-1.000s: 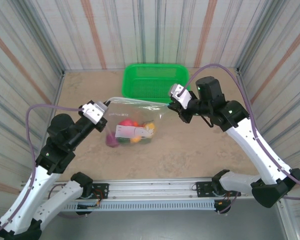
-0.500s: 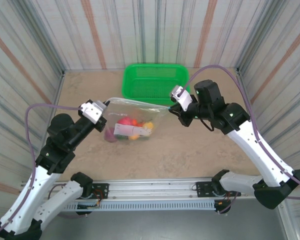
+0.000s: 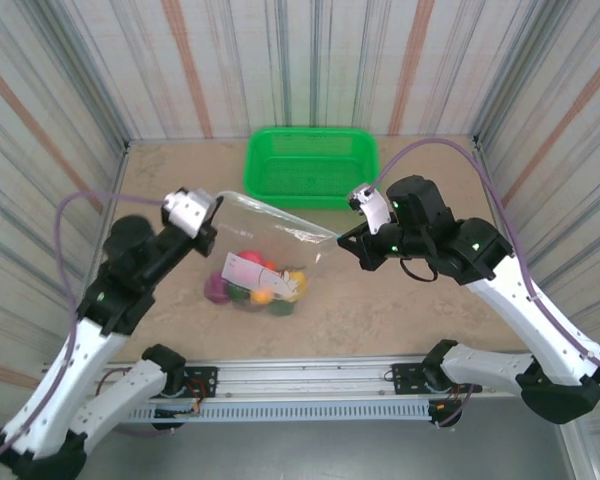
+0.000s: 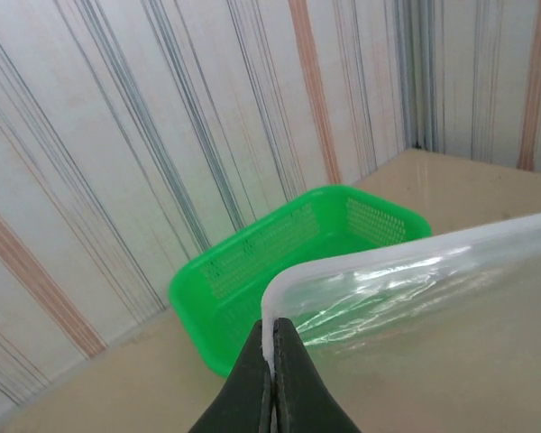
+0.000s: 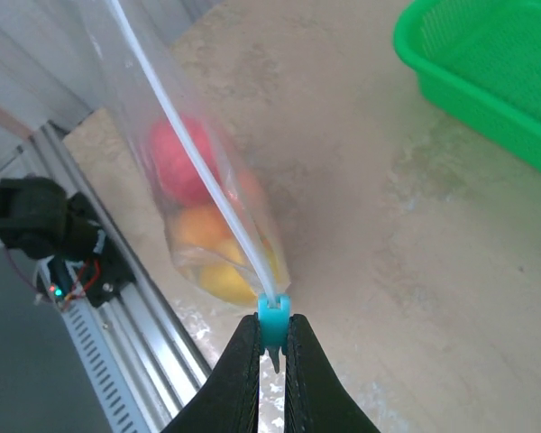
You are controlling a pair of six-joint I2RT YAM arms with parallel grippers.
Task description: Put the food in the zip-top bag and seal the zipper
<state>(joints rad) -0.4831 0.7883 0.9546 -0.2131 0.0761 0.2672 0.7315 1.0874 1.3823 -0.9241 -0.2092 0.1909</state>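
Note:
The zip-top bag (image 3: pixel 270 250) hangs stretched between both grippers above the table. The food (image 3: pixel 260 285), red, orange, yellow, green and purple pieces, lies bunched in the bag's bottom behind a white label. The zipper (image 3: pixel 280 215) runs taut from gripper to gripper. My left gripper (image 4: pixel 273 325) is shut on the pale zipper (image 4: pixel 361 262) at its left corner. My right gripper (image 5: pixel 272 317) is shut on the teal slider (image 5: pixel 273 311) at the zipper's (image 5: pixel 194 158) other end, with the food (image 5: pixel 198 225) showing through the bag below. The left gripper (image 3: pixel 218 198) and right gripper (image 3: pixel 341 237) are both level with the rim.
A green mesh basket (image 3: pixel 311 165) stands at the back of the table, just beyond the bag; it also appears behind the rim as the basket (image 4: pixel 252 271). Striped walls close in on three sides. A metal rail (image 3: pixel 300 385) runs along the near edge.
The right gripper has drawn nearer with the slider, and the left arm has shifted slightly. The bag's rim is pulled tauter and the food has swung lower and nearer.

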